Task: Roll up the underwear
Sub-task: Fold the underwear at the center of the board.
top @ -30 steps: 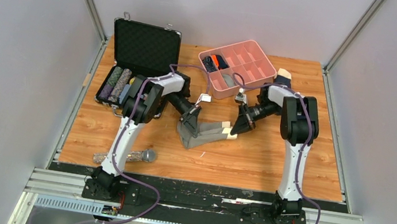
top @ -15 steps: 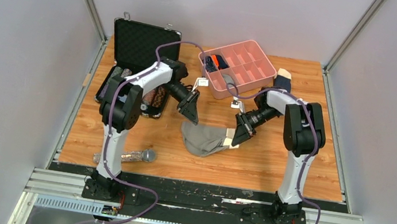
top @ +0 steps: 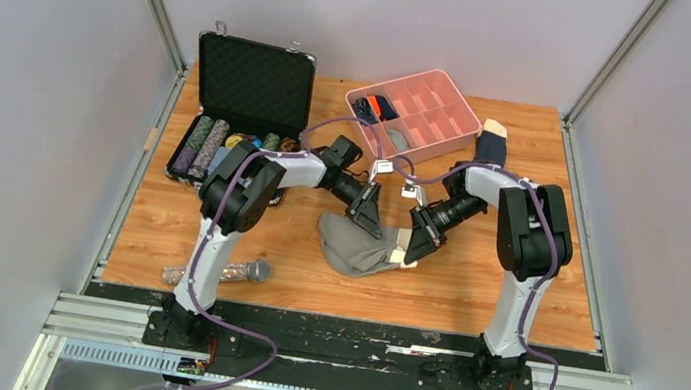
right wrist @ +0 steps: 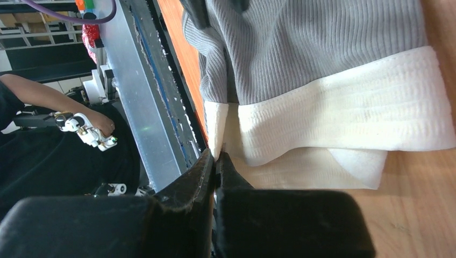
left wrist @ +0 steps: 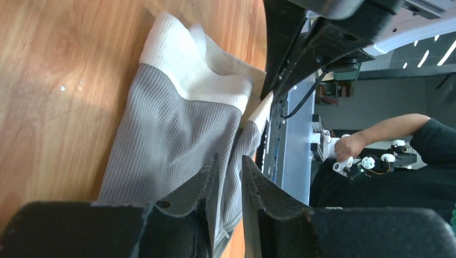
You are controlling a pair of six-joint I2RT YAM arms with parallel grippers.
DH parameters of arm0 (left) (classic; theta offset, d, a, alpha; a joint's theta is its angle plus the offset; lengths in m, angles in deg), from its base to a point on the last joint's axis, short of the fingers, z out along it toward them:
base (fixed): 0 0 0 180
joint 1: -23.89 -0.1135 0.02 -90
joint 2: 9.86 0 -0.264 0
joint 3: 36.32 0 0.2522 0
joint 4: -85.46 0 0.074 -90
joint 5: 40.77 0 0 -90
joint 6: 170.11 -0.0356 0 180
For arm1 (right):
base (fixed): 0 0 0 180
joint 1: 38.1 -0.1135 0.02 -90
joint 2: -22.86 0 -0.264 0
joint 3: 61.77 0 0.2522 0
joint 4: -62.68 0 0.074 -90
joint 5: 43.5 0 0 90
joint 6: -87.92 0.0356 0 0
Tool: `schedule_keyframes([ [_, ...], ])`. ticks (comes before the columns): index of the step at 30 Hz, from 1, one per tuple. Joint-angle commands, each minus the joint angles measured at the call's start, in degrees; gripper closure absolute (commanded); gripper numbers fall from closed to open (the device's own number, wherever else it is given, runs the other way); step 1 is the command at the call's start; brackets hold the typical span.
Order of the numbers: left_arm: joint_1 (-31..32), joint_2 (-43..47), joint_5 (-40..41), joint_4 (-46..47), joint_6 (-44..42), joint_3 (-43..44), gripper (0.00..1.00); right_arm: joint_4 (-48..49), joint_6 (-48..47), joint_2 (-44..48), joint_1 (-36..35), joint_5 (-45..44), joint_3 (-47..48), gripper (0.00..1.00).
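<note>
The gray-taupe underwear (top: 352, 247) lies bunched on the wood table between my two grippers, its cream band toward the right. My left gripper (top: 367, 222) is at its upper edge; in the left wrist view the underwear (left wrist: 172, 134) lies under my left gripper (left wrist: 229, 157), whose jaws stand slightly apart with a fold of gray cloth in the narrow gap. My right gripper (top: 403, 253) is at the right end. In the right wrist view my right gripper (right wrist: 216, 153) is shut on the corner of the cream band (right wrist: 349, 102) of the underwear (right wrist: 322, 48).
A pink divided tray (top: 462, 120) with small dark garments stands at the back. An open black case (top: 253, 82) with rolled items is at the back left. A microphone (top: 246, 270) lies front left. A navy sock with a tan toe (top: 492, 139) lies beside the tray.
My left gripper let go of the cloth, swung up and left, then came back down to the underwear's upper edge. My right gripper moved slightly toward me, still holding the band. The cloth bunched up.
</note>
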Motion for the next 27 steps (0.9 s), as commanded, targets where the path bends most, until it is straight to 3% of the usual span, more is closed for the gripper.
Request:
schedule_keyframes([
  [1,0.04,-0.38,0.97,13.11,9.07,-1.92,0.72,1.28,-1.07,2.92,-0.23,0.48,-0.13,1.0],
  [4,0.08,0.0,4.98,21.01,12.09,-4.87,0.72,1.21,-0.03,2.48,-0.22,1.46,0.85,1.0],
  [8,0.12,-1.38,7.9,23.93,13.82,-5.72,0.71,0.2,0.59,2.54,-0.15,3.49,2.5,1.0],
  [19,0.48,-0.77,9.23,22.29,9.36,-5.06,0.71,-3.25,1.32,-2.01,2.7,7.93,6.21,1.0],
  [27,1.11,-0.01,10.59,13.99,-1.28,-3.34,0.71,-9.34,-0.98,-8.27,5.57,10.95,12.19,1.0],
])
